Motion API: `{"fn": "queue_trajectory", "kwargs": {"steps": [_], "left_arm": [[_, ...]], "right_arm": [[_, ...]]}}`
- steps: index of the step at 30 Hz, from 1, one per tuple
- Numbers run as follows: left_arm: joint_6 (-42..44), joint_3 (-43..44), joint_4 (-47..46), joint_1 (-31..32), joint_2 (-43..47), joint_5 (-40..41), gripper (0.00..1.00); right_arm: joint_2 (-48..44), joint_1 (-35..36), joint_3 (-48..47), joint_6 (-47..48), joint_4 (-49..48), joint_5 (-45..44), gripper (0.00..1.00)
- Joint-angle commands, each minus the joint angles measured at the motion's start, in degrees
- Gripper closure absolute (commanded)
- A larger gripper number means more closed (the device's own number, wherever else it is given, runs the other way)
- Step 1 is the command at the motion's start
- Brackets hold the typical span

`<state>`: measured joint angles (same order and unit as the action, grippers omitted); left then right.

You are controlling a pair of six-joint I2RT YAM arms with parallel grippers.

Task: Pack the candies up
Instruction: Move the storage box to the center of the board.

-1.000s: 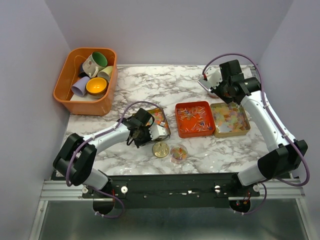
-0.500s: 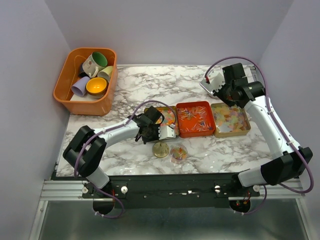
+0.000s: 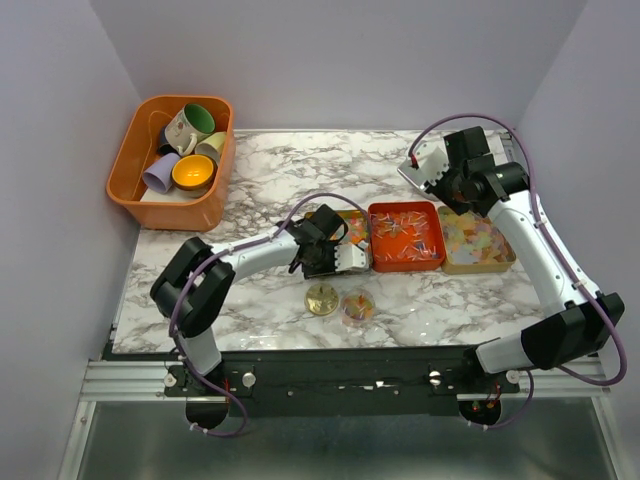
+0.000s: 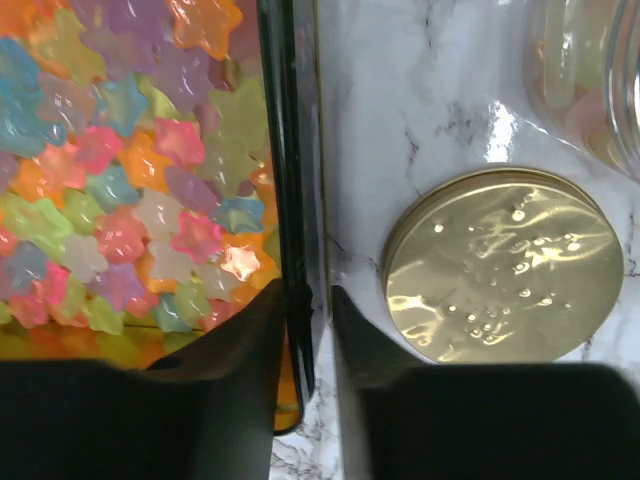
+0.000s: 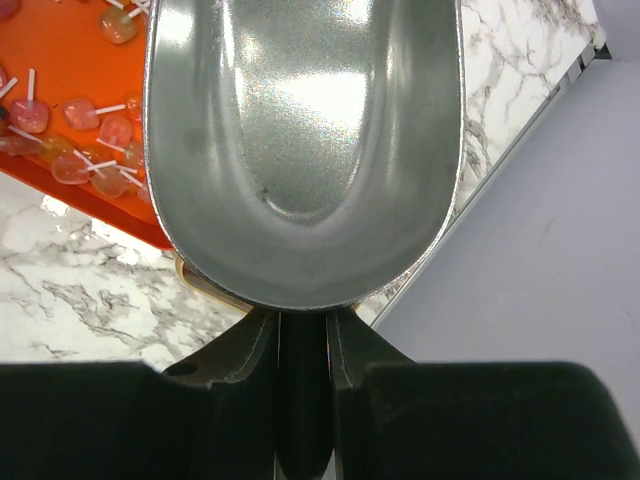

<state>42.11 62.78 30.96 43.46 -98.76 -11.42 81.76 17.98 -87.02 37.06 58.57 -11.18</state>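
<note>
The candies (image 4: pixel 120 200) lie loose in three trays set in a row mid-desk. Those in the left tin (image 4: pixel 290 120) are small glossy stars, light and probably slippery, so better scooped than pinched singly. The left tool (image 4: pixel 305 330) straddles the tin's wall, its fingers seemingly a little apart, with a sliver of desk (image 4: pixel 420 100) showing beside one. The right tool (image 5: pixel 303 335) is clamped on the handle of an empty metal scoop (image 5: pixel 300 150), which hides most of the gold tray (image 5: pixel 50 60). The jar (image 4: pixel 600 80) beside the gold lid (image 4: pixel 500 270) is cut off, so its fill is unclear.

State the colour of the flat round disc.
The disc is gold; best seen in left wrist view.
</note>
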Motion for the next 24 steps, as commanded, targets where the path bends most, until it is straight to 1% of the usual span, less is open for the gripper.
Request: {"fn": "queue_trajectory", "kwargs": {"steps": [1, 4, 6, 10, 11, 12, 13, 14, 15, 16, 18, 19, 20, 22, 23, 24], "left_arm": [[-2.46, 1.82, -1.08, 0.48, -0.39, 0.70, 0.54], [-3.96, -0.55, -2.39, 0.22, 4.44, 0.17, 0.45], [-6.24, -0.91, -2.48, 0.13, 8.82, 0.17, 0.44], [-12.65, 0.58, -1.43, -0.92, 17.18, 0.43, 0.38], [-14.84, 0.67, -1.69, -1.71, 19.03, 0.17, 0.36], [-19.12, 0.67, -2.21, -2.67, 22.35, -0.79, 0.34], [-21.95, 0.59, -3.70, -5.55, 23.86, -1.67, 0.28], [-24.24, 0.59, -4.32, -7.06, 25.18, -2.81, 0.26], [-28.44, 0.67, -5.46, -8.90, 26.94, -4.12, 0.25], [-30.05, 1.28, -5.65, -11.53, 27.30, -6.57, 0.22], [-32.17, 2.69, -5.47, -13.92, 26.44, -9.04, 0.22], [-34.96, 4.52, -4.95, -15.32, 25.73, -13.67, 0.21], [-37.08, 5.67, -5.03, -18.82, 24.77, -16.59, 0.21], [-41.82, 8.48, -6.08, -22.96, 20.99, -24.31, 0.22], [-48.80, 9.28, -7.04, -26.38, 19.50, -32.70, 0.22], [-51.48, 9.90, -7.92, -27.98, 16.44, -36.88, 0.23]], "right_arm": [[-0.19, -0.31, -0.52, -0.06, 0.41, 1.42, 0.99], [-0.54, -0.31, 0.10, 0.21, 1.02, 2.12, 0.99], [-0.72, -0.31, 0.10, 0.47, 1.55, 3.26, 0.99], [-1.16, -0.31, -0.51, 3.44, 5.15, 10.36, 0.99], [-2.03, -0.14, 0.35, 4.24, 4.81, 10.82, 0.99], [-2.39, -0.05, 0.89, 5.03, 4.54, 12.74, 0.99], [-2.83, 0.13, 1.41, 6.61, 4.19, 14.15, 0.99], [-3.35, 0.48, 2.38, 7.15, 2.88, 14.78, 0.99], [-3.44, 0.65, 2.56, 8.72, 2.52, 15.57, 0.99], [-3.62, 1.18, 2.65, 9.60, 2.34, 17.92, 0.99], [-4.14, 2.14, 3.00, 10.92, 1.38, 19.70, 0.99], [-4.32, 3.63, 3.26, 12.23, 0.42, 20.49, 0.99], [-4.67, 4.69, 3.44, 13.03, -0.03, 20.50, 0.99], [-5.46, 7.84, 4.75, 15.14, -2.39, 19.63, 0.99], [-5.73, 8.99, 5.54, 15.50, -3.45, 18.92, 0.99], [-5.90, 9.79, 5.98, 15.85, -4.42, 18.39, 0.99]]}}
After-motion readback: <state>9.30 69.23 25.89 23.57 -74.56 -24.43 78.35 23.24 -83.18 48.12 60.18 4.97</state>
